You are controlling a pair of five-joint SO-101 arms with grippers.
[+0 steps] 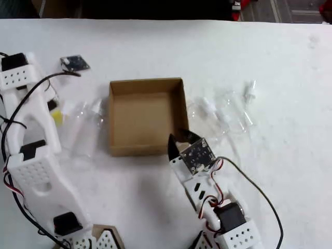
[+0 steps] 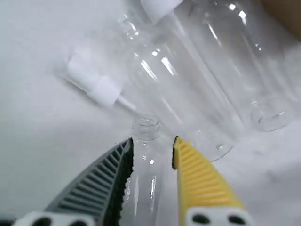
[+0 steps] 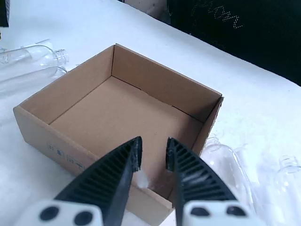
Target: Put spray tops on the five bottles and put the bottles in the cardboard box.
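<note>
A small clear bottle (image 2: 145, 128) with a bare neck lies between the grey and yellow fingers of my left gripper (image 2: 151, 143), which is open around it. A white spray top (image 2: 94, 84) lies on the table just beyond that neck. Two more clear bottles (image 2: 197, 80) lie beside it, left of the cardboard box (image 1: 145, 115). In the high view the left gripper (image 1: 56, 115) is at the table's left side. My right gripper (image 3: 153, 153) hovers over the box's near right corner (image 1: 181, 141), its black fingers a little apart. The box (image 3: 155, 82) holds nothing.
Right of the box lie more clear bottles (image 1: 223, 116) and a spray top (image 1: 250, 89). The small dark square at the back left is my left gripper's camera board. The table's far strip is bare white surface.
</note>
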